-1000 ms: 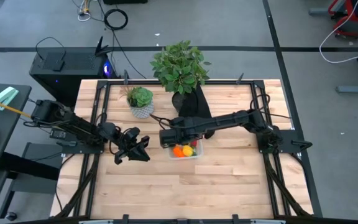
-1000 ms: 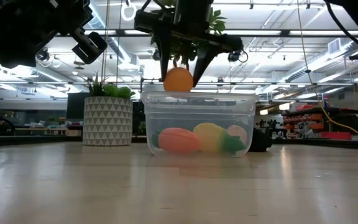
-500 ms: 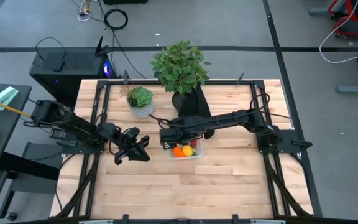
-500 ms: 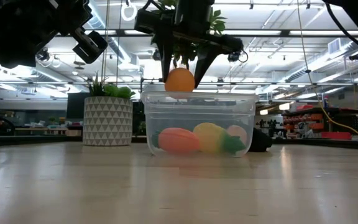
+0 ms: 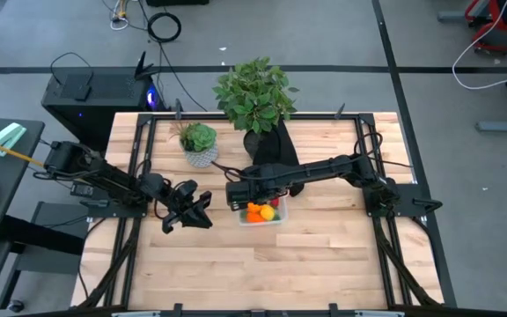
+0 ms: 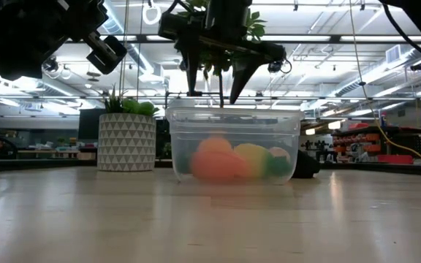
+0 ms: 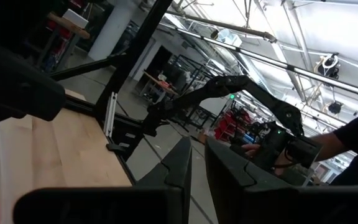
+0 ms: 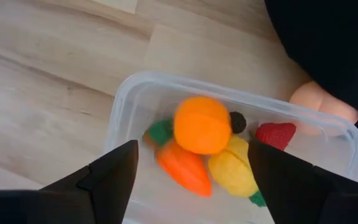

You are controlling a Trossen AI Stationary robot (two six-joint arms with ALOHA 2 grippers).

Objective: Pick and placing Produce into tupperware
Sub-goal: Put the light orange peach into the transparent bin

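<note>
The clear tupperware (image 5: 263, 215) (image 6: 232, 142) stands mid-table. Inside it, the orange (image 8: 202, 125) lies on top of the carrot (image 8: 182, 167) and the yellow piece (image 8: 234, 168), beside the strawberry (image 8: 275, 134) and a tiny dark piece (image 8: 237, 122). A peach-coloured ball (image 8: 323, 106) lies on the table just outside its rim. My right gripper (image 6: 214, 95) (image 5: 252, 195) hangs open straight above the tupperware, pointing down, with nothing between its fingers. My left gripper (image 7: 197, 168) (image 5: 202, 211) is slightly open and held up at the table's left.
A white patterned pot with a small plant (image 5: 200, 148) (image 6: 126, 141) stands far left of the tupperware. A large leafy plant (image 5: 255, 97) in a dark pot stands at the far edge behind it. Bare wood (image 5: 271, 264) stretches toward the near edge.
My right gripper has opened above the tupperware without shifting. The orange, held between its fingers at rim height before, has dropped into the tupperware onto the carrot and the yellow piece.
</note>
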